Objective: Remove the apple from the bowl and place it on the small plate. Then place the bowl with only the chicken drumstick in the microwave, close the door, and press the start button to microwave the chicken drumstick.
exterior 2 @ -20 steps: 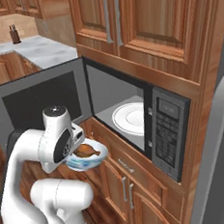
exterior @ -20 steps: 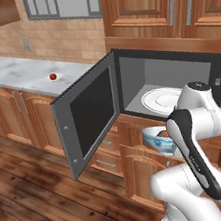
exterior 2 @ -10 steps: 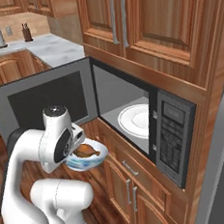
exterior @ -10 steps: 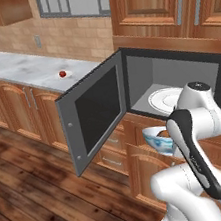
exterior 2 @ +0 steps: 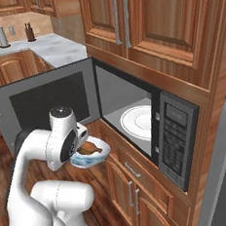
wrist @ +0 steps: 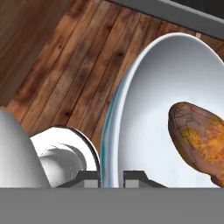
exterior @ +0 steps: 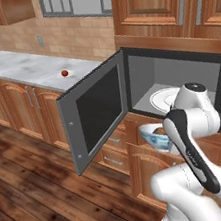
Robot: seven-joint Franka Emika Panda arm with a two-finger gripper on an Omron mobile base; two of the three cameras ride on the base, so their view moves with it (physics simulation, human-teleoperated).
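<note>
My end effector (wrist: 111, 177) pinches the bowl (wrist: 148, 113) rim, chicken drumstick (wrist: 199, 140) inside, open microwave (exterior 2: 150, 126) just ahead.

The bowl (wrist: 144, 118) looked like smooth glazed ceramic with a soft sheen, and the chicken drumstick (wrist: 201, 140) in it had a rough, crackled brown skin. The microwave (exterior 2: 150, 126) was matt grey, perhaps metal, its door (exterior: 100, 111) framing dark glossy glass. Cabinets (exterior 2: 140, 19) and floor (exterior: 28, 186) were varnished wood, the counter (exterior: 30, 69) polished marble-like stone, and the apple (exterior: 64, 73) glossy red
</note>
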